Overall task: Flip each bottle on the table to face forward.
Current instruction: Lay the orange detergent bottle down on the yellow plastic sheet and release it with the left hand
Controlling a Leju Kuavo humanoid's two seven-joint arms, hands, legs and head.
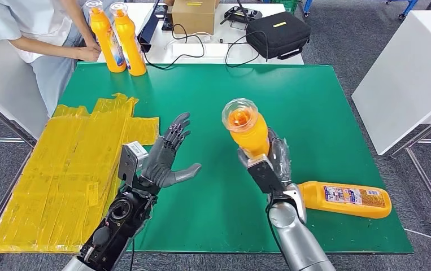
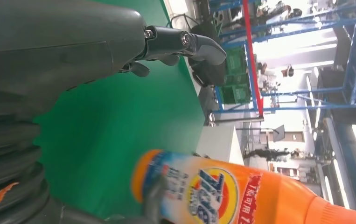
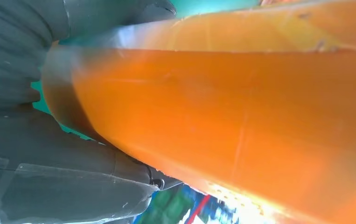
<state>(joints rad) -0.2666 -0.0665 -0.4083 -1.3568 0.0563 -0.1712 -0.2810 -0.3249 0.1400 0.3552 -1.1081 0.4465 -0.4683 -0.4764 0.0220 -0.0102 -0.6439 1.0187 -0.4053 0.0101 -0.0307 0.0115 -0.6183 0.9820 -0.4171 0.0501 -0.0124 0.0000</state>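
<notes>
My right hand [image 1: 270, 164] grips an orange bottle [image 1: 247, 129] with a clear cap, held upright above the middle of the green table [image 1: 314, 113]. Its orange side [image 3: 241, 121] presses against the grey palm in the right wrist view. The same bottle, with a round printed label [image 2: 213, 191], shows in the left wrist view. My left hand [image 1: 168, 155] hovers open to the left of the bottle, fingers spread, palm toward it; one of its fingertips [image 2: 204, 46] shows close up. A second orange bottle [image 1: 345, 199] lies on its side near the front right, label up. Two more bottles [image 1: 118, 36] stand at the far left.
A person's hand [image 1: 88, 52] rests beside the two standing bottles. A flat sheet covered in yellow tape covers the table's left part. Behind the green table, a white table carries a black bag [image 1: 278, 34], a cardboard box [image 1: 193, 14] and cables. Another white table [image 1: 405, 68] stands right.
</notes>
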